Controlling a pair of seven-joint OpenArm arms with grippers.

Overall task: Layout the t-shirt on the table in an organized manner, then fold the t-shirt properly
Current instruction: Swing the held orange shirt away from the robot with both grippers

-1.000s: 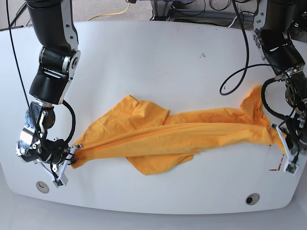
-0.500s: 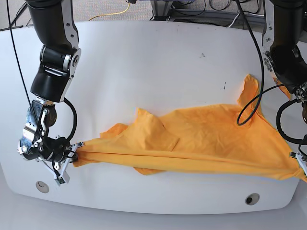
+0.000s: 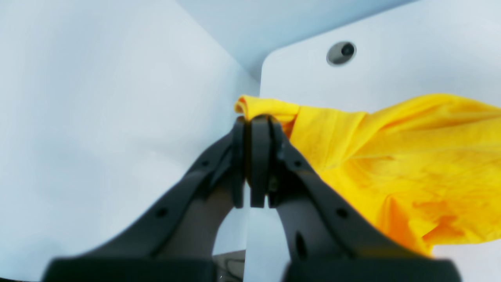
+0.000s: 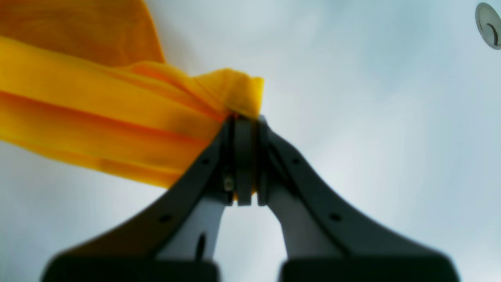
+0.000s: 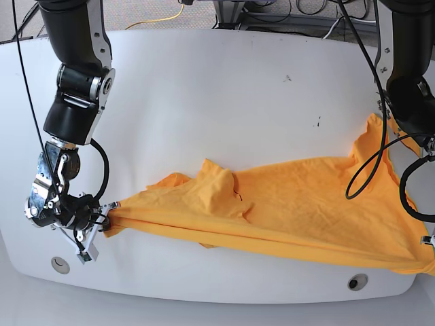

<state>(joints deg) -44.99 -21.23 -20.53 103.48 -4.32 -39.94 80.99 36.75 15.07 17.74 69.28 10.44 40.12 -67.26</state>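
Observation:
The orange-yellow t-shirt (image 5: 285,204) lies stretched across the front of the white table (image 5: 217,88), pulled taut along its front edge between both grippers. My right gripper (image 5: 106,217), at the base view's left, is shut on one bunched corner of the t-shirt (image 4: 98,117), the fabric poking past the closed right gripper (image 4: 244,117). My left gripper (image 3: 256,119) is shut on the opposite corner of the t-shirt (image 3: 391,156), just past the table's front right corner and mostly outside the base view. A small black mark (image 5: 239,197) shows on the cloth.
Two round grommets (image 5: 60,264) (image 5: 357,281) sit near the front edge. A black cable loop (image 5: 360,180) hangs from the arm over the shirt's right part. Small dark specks (image 5: 317,123) dot the table. Cables and equipment stand behind the back edge.
The left gripper has pulled its corner rightward and forward, past the base view's edge. The bunched shirt has spread into a wider sheet. The right gripper has hardly moved.

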